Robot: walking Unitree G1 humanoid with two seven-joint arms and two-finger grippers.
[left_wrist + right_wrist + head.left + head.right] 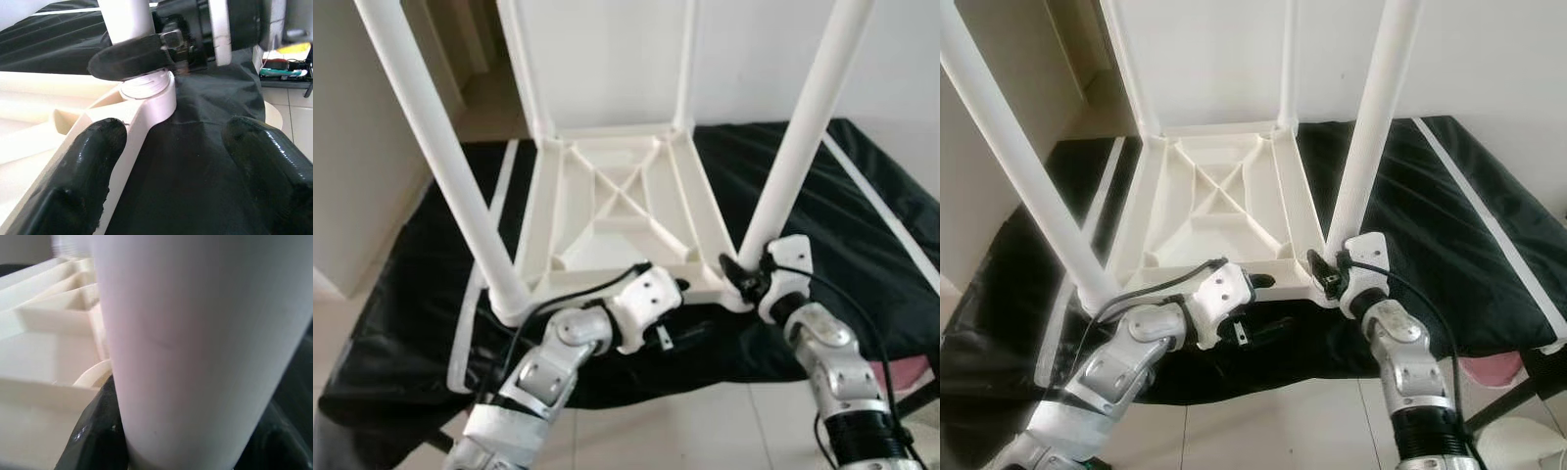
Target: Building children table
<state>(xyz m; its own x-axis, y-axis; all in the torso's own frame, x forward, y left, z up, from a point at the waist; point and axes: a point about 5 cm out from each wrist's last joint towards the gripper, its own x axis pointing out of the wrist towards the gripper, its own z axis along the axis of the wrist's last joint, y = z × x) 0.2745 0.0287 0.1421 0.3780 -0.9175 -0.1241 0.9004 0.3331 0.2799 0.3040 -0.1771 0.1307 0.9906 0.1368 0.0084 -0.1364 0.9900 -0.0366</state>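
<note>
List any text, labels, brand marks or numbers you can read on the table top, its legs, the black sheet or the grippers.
None can be read. The upturned white table top, its legs and the black sheet carry no visible print. The left gripper and right gripper, shut on a leg, show no legible markings. Small coloured items at the left wrist view's edge are too blurred to read.

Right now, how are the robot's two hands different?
The right gripper is shut on the near right table leg, at its base; the left gripper is open and holds nothing. The right gripper sits at the corner socket; the left gripper hovers by the tabletop's near edge, over the black cloth. Both have black fingers.
</note>
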